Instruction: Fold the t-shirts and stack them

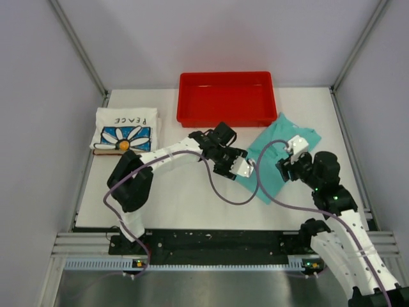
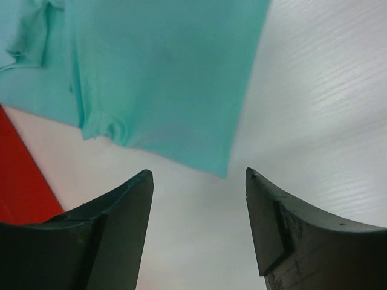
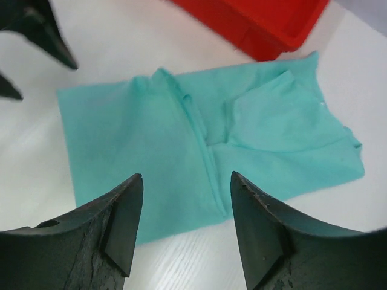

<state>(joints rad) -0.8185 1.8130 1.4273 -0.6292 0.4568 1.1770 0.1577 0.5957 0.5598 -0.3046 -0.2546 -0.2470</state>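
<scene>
Hovering with left gripper point(image 2: 198, 181) and right gripper point(image 3: 186, 181) spread empty, we judge daisy shirt point(image 1: 125, 131) folded, teal shirt point(image 3: 139, 151) part-folded, unstacked.

The teal t-shirt point(image 3: 151, 157) is soft matt cloth — the red tray point(image 1: 223, 116) glossy plastic, the table point(image 2: 314, 90) faintly grained.

The teal-green t-shirt point(image 1: 271, 173) is plain, with no print, while the white t-shirt point(image 1: 126, 130) carries dark "PEACE" lettering and a blue panel bearing a white-petalled daisy with an orange-yellow centre. The tray point(image 1: 225, 96) is a solid bright red, and the desk point(image 1: 185, 204) is white with a faint wood grain. The arms point(image 1: 172, 157) are white with black joints and trail purple cables point(image 1: 220, 192), and the fingers of the left hand point(image 2: 199, 175) and right hand point(image 3: 184, 178) are black.
</scene>
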